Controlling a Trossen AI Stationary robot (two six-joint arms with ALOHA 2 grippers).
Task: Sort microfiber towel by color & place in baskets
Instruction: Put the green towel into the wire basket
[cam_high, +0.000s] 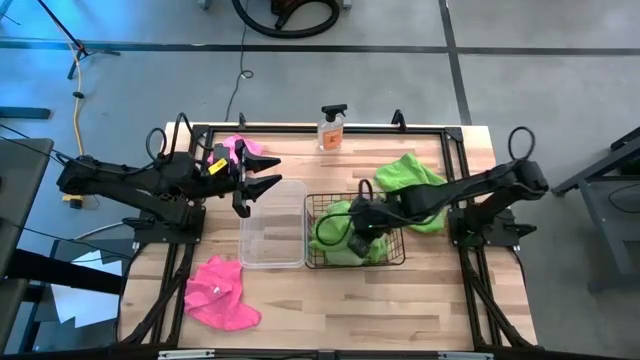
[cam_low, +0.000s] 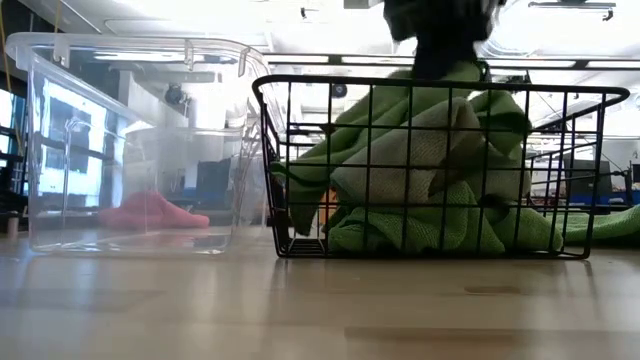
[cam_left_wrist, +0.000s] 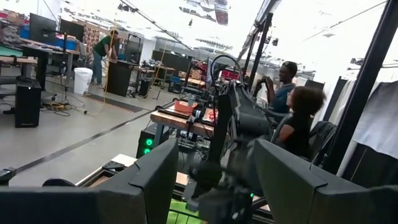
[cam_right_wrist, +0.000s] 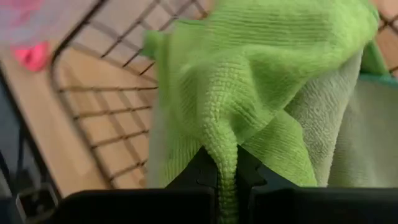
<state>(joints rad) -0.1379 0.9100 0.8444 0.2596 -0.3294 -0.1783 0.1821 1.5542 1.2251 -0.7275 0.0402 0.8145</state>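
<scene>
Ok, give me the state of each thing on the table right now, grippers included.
Right gripper: shut on a green towel, over the wire basket.
Left gripper: open, empty, raised by the clear tub's far end.
Wire basket: holds green towels.
Clear tub: empty.
Pink towel, front: loose on the table.
Pink towel, back: loose beside the left arm.
Second green towel: loose on the table.
Spray bottle: upright.

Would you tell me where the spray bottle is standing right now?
In the high view, the spray bottle stands upright at the table's far edge, near the middle, beyond the clear tub and the black wire basket, apart from both.
</scene>
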